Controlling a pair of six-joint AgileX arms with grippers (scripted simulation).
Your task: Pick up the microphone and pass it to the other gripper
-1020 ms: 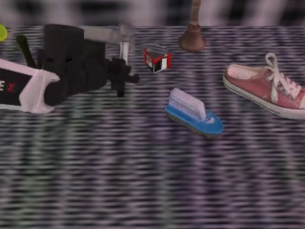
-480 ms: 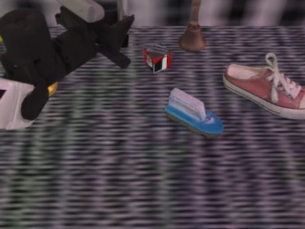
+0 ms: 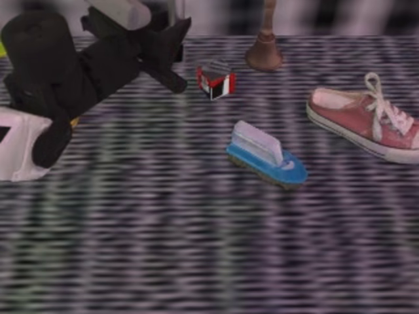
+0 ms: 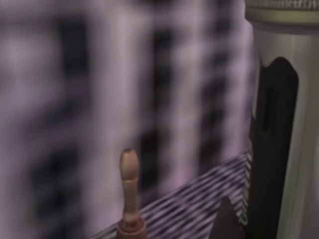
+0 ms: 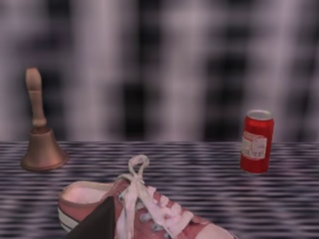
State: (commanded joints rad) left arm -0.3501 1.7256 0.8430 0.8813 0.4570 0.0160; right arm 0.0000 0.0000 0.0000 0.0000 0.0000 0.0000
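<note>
The microphone [image 4: 281, 124] fills one side of the left wrist view. It has a pale grey body with a black strip and a mesh head on top, and it hangs above the table. My left gripper [image 3: 171, 52] is at the table's far left edge, shut on it. One dark fingertip [image 4: 227, 221] shows beside the body. In the top view the microphone's pale body [image 3: 121, 10] lies along the arm at the picture's upper edge. My right arm is out of the top view. One dark finger [image 5: 99, 225] of its open gripper shows, with nothing held.
A brown bell [image 3: 264, 52] stands at the far edge, with a red, white and black cube [image 3: 216, 82] near it. A blue brush [image 3: 265, 157] lies mid-table. A red shoe [image 3: 366, 121] is at the right. A red can [image 5: 257, 141] stands beyond the shoe.
My left arm has risen and swung toward the far left corner, turning its gripper and carrying the pale microphone with it. In the last half second it barely moved.
</note>
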